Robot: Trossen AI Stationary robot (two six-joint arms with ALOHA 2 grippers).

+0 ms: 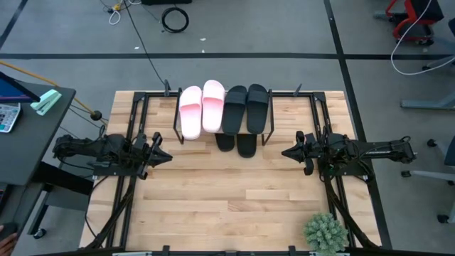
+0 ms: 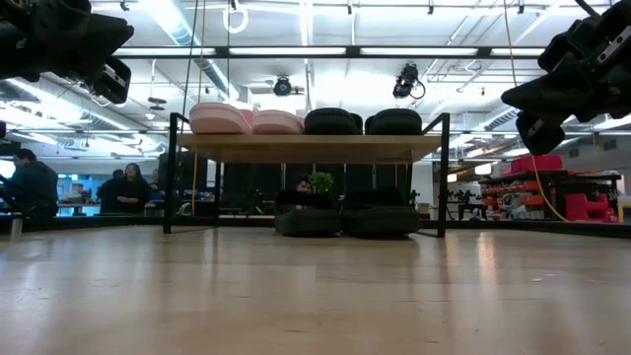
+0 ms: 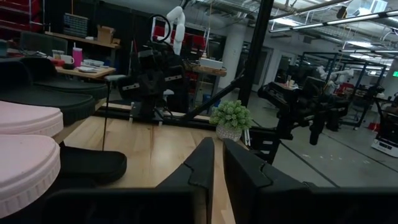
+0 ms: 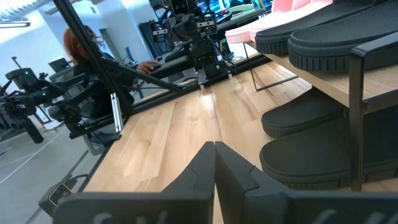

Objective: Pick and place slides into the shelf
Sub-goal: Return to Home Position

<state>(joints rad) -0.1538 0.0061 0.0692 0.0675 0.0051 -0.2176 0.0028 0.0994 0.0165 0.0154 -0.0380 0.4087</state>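
The shelf [image 2: 311, 148] stands at the table's far middle. On its plank lie two pale pink slides [image 1: 190, 112] [image 1: 213, 105] and two black slides [image 1: 234, 108] [image 1: 257, 107]. Two more black slides [image 1: 225, 141] [image 1: 247, 146] rest on the table under it, with their ends sticking out toward the near side. My left gripper [image 1: 163, 158] hovers shut, left of the shelf and above the table. My right gripper [image 1: 286, 151] hovers shut to the right of it. Each points toward the table's middle. The right wrist view shows the lower black slides [image 4: 311, 155] close by.
A small green potted plant [image 1: 325, 232] stands at the table's near right corner. A black metal frame [image 1: 135, 121] runs around the table. Bare wood [image 1: 227, 199] lies between the grippers and toward the near edge. People show in the room beyond.
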